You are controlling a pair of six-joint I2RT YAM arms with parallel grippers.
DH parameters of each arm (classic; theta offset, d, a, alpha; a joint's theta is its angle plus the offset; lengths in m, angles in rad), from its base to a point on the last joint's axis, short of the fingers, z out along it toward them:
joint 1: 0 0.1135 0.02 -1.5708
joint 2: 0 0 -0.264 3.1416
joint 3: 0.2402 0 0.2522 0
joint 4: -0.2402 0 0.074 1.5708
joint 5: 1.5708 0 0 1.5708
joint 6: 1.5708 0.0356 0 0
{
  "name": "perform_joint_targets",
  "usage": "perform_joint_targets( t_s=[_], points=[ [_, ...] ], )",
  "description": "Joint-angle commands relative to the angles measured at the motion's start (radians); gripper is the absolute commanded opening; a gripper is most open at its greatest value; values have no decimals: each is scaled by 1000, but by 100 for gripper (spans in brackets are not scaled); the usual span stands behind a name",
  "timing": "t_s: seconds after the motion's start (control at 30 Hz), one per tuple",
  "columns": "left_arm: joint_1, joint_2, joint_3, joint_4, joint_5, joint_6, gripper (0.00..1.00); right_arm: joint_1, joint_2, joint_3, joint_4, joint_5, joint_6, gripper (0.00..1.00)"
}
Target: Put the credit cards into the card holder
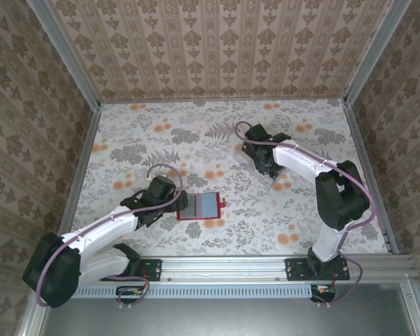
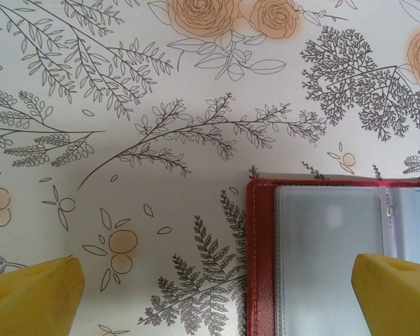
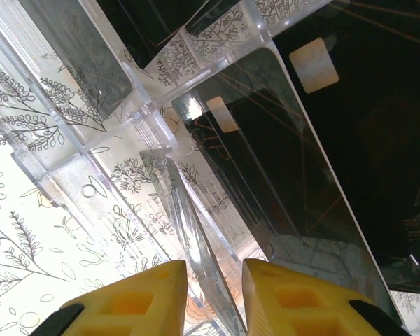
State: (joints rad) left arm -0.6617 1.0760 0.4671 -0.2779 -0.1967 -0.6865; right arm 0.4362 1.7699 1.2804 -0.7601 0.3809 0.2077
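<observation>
Wallet [image 2: 322, 266], red leather-like, we logged open for loading by splayed left gripper [image 2: 213, 283]; right gripper [image 3: 213, 276], near-closed, hold unclear, at flat black cards [image 3: 287, 161] in clear plastic tray [image 3: 77, 175].

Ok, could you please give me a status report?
Left claw open, straddling card holder edge. Right claw nearly closed in clear tray beside credit card; grip unclear.

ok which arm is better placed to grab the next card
Right: the right gripper is at the clear tray beside the credit cards; the left gripper hangs open over the card holder's edge.
</observation>
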Motion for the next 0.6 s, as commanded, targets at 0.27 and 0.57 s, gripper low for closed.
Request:
perform_joint_targets(
  t_s=[0.27, 0.57],
  points=[
    [-10, 7, 15, 15, -2, 2, 100, -5, -16, 0, -21, -17, -26, 21],
    [-13, 9, 16, 10, -3, 5, 100, -5, -10, 11, -25, -23, -78, 16]
  ],
)
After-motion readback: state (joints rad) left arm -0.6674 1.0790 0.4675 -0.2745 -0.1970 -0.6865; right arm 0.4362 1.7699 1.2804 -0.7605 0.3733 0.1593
